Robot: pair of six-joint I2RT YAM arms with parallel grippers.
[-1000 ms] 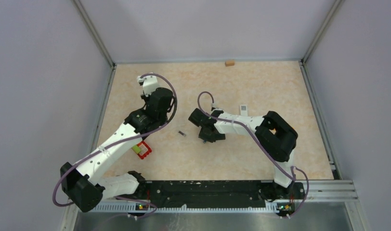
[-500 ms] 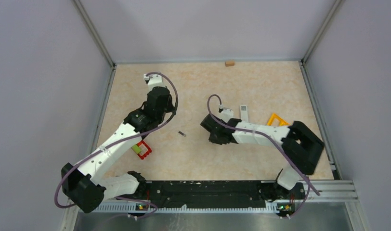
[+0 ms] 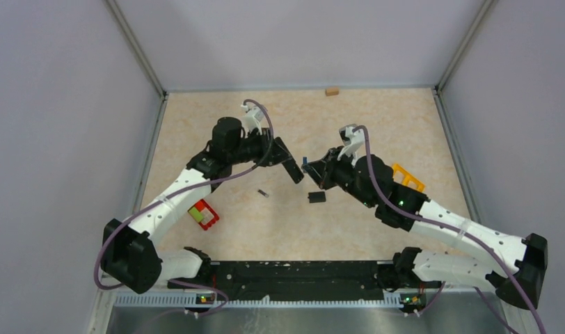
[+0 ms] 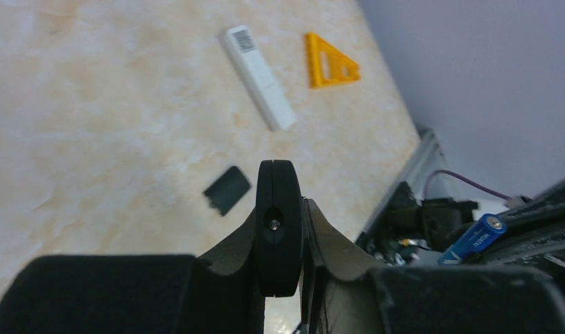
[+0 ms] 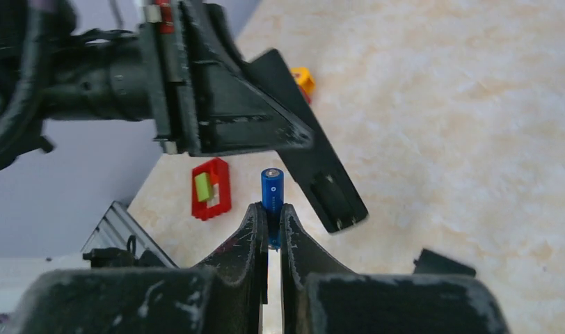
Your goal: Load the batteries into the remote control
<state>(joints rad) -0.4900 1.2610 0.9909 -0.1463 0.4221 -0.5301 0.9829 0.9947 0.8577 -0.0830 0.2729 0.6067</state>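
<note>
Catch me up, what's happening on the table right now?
The left gripper is shut on the black remote control, holding it off the table with its open battery bay showing. The right gripper is shut on a blue battery, close to that bay. The battery cover and a dark battery lie on the table.

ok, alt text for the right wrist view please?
Right gripper pinches a small blue cylindrical battery upright, next to the end of a slim black remote control held by the left gripper. Behind: beige marbled tabletop, a red plastic frame.
</note>
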